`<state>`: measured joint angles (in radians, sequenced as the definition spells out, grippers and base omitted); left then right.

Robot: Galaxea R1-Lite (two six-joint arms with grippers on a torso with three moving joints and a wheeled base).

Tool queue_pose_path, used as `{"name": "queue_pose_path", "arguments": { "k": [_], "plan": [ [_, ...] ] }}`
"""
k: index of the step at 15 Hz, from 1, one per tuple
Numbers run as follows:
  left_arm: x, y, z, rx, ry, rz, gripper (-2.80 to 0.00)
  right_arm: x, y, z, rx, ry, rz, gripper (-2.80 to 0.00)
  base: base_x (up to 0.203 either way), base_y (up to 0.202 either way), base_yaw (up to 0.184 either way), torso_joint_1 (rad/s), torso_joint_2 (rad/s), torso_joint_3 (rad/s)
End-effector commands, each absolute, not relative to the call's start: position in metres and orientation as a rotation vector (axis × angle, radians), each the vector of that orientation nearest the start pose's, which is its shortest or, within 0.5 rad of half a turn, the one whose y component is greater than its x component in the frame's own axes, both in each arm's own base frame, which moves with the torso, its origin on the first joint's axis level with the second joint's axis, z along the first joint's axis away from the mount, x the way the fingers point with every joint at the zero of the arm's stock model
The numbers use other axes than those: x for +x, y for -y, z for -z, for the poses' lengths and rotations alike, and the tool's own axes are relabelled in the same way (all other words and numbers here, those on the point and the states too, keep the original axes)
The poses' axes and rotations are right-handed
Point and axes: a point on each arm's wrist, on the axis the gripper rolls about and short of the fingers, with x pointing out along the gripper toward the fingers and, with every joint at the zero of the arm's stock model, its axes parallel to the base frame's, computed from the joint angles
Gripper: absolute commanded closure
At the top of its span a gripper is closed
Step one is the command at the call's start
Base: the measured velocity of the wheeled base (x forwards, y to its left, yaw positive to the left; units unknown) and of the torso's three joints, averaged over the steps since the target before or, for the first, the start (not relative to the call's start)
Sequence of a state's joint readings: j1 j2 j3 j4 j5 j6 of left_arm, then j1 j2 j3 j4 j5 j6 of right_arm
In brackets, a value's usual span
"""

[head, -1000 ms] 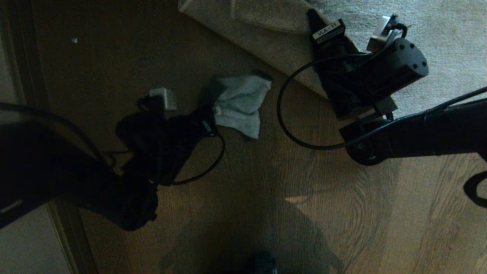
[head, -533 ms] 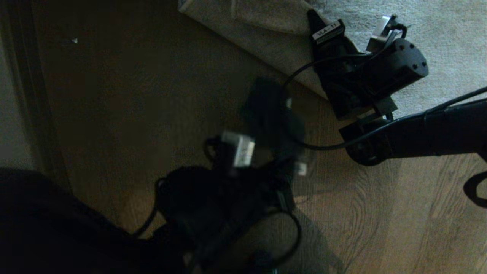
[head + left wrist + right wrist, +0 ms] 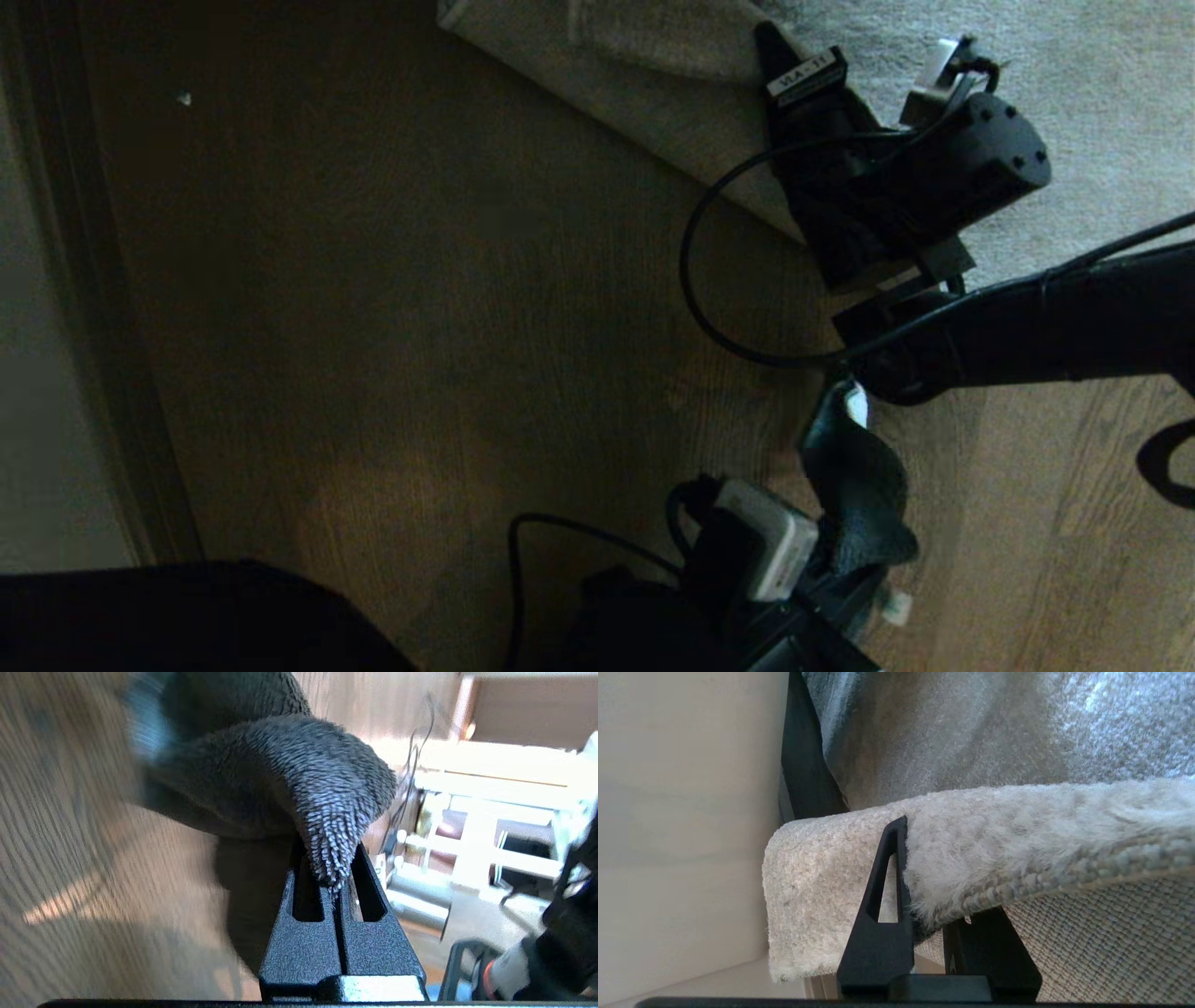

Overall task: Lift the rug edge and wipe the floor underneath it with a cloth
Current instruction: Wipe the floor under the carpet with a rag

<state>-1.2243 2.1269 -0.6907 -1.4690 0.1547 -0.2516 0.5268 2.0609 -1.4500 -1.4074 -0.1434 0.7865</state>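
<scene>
- One rug edge [image 3: 653, 131], folded back, its pale woven underside showing in the right wrist view.
- One cloth [image 3: 864, 495], light grey, with one small white tag at its tip.
- Two robot arms, each ending in one gripper: left gripper [image 3: 332, 877], right gripper [image 3: 924, 914].
- One wood-grain floor [image 3: 373, 327].
- One small pale speck [image 3: 184, 98] on the floor.
</scene>
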Motion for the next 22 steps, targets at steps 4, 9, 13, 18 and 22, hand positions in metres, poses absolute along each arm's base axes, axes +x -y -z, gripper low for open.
{"name": "queue_pose_path", "arguments": {
  "k": [4,9,13,18,22],
  "plan": [
    [0.131,0.344,-0.057,-0.188,-0.183,1.048,0.00,0.351,-0.196,-0.296,1.003,0.587,-0.645,0.00,0.000,0.000,0.000,0.000,0.00,0.000],
    [0.168,0.351,-0.053,-0.243,-0.113,0.983,0.00,0.354,-0.191,-0.294,0.997,0.589,-0.630,0.00,0.000,0.000,0.000,0.000,0.00,0.000],
    [0.201,0.346,-0.045,-0.254,-0.090,0.906,0.00,0.357,-0.192,-0.291,0.994,0.582,-0.624,0.00,0.000,0.000,0.000,0.000,0.00,0.000],
    [0.254,0.318,-0.046,-0.270,-0.049,0.759,0.00,0.359,-0.194,-0.287,0.992,0.572,-0.622,0.00,0.000,0.000,0.000,0.000,0.00,0.000],
    [0.292,0.281,-0.063,-0.292,0.012,0.637,0.00,0.359,-0.195,-0.284,0.989,0.566,-0.622,0.00,0.000,0.000,0.000,0.000,0.00,0.000]
  ]
}}
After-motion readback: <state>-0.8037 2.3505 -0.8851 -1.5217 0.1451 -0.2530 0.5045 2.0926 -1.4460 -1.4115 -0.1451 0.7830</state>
